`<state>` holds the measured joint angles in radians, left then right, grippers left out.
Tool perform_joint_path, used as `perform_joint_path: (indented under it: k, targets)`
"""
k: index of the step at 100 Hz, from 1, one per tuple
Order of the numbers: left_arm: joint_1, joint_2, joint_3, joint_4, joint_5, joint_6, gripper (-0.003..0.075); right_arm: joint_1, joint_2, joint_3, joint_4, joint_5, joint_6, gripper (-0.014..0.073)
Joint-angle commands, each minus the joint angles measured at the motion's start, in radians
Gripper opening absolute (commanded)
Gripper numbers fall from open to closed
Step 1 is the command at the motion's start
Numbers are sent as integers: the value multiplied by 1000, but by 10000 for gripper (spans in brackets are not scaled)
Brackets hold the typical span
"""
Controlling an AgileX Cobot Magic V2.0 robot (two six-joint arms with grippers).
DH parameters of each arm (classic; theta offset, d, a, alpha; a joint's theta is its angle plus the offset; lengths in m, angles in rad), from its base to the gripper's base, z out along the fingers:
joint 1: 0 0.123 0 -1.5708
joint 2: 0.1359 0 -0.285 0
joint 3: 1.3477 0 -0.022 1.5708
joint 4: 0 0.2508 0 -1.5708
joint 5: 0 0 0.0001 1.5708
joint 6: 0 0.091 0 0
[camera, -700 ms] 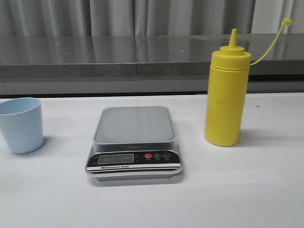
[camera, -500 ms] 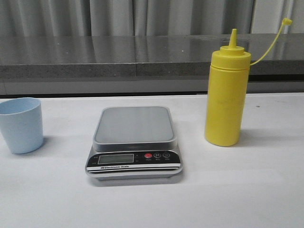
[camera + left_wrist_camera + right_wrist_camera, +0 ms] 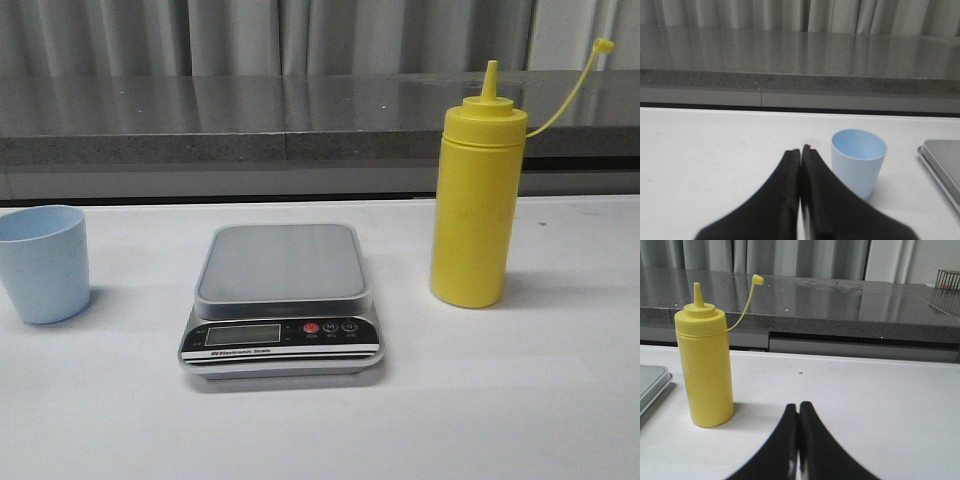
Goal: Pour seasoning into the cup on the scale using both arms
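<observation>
Right now the digital kitchen scale (image 3: 282, 300) stands in the middle of the white table (image 3: 520, 400), and its black front panel carries the words "Electronic Scale". Its platform is bare. Left of it stands the pale blue cup (image 3: 42, 262), right of it the yellow squeeze bottle (image 3: 476, 200), upright with its cap strap hanging free. The left gripper (image 3: 800, 150) and right gripper (image 3: 798, 407) have their fingers pressed together, holding nothing.

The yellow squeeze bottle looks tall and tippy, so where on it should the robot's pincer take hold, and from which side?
Probably around the middle of the yellow bottle, coming level from its open right side, where the shut right pincer waits. It stands upright with straight round walls, so the fingers sit flat there. The narrow nozzle and cap strap up top give poor purchase, and the scale crowds its left side.
</observation>
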<state>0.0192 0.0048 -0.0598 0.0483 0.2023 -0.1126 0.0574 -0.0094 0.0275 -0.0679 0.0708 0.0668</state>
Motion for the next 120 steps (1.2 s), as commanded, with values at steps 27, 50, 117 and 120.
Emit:
perform_joint_path:
  k: [27,50,117,120]
  targets:
    - [2,330,-287,-16,30,-8,-20,-9,-22,-22,-7,-77,-3,-67]
    - [2,616,-508,-16,130,-8,-20,-9,-22,-22,-7,-77,-3,-67]
    - [-1,1225,-869,-48,361,-8,-20,-9,-22,-22,-7,-77,-3,-67]
    - [-1,1232,-869,-48,363,-8,-19,-9,-22,-22,-7,-77,-3,-67]
